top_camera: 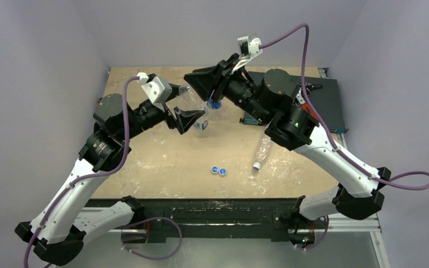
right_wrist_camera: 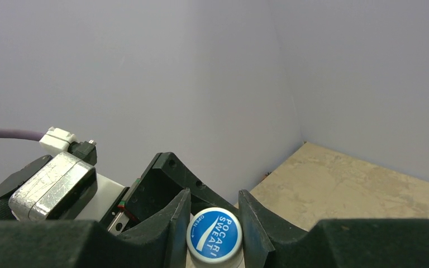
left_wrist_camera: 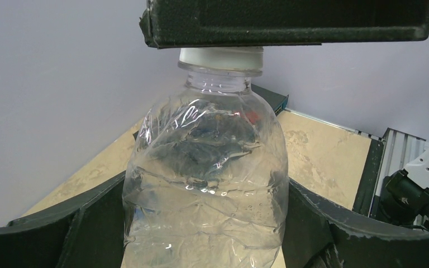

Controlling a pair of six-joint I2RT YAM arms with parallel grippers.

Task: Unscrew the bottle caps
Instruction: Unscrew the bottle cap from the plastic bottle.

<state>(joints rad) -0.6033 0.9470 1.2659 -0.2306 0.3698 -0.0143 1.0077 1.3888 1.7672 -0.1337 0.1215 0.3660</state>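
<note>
Right wrist view: the right gripper (right_wrist_camera: 213,215) pinches the blue, white-marked round plastic cap (right_wrist_camera: 214,239) of a crinkled clear plastic bottle (left_wrist_camera: 206,167), which the left gripper (left_wrist_camera: 204,240) clamps around its body. The unscrewing step appears to be in hand; next, the cap needs twisting with the bottle held steady.

- Top external: high at the near edge, looking down on the whole tabletop (top_camera: 162,162).
- Left wrist: close, facing the bottle (left_wrist_camera: 206,184).
- Right wrist: close above its cap (right_wrist_camera: 214,234), which the left wrist view shares.
</note>
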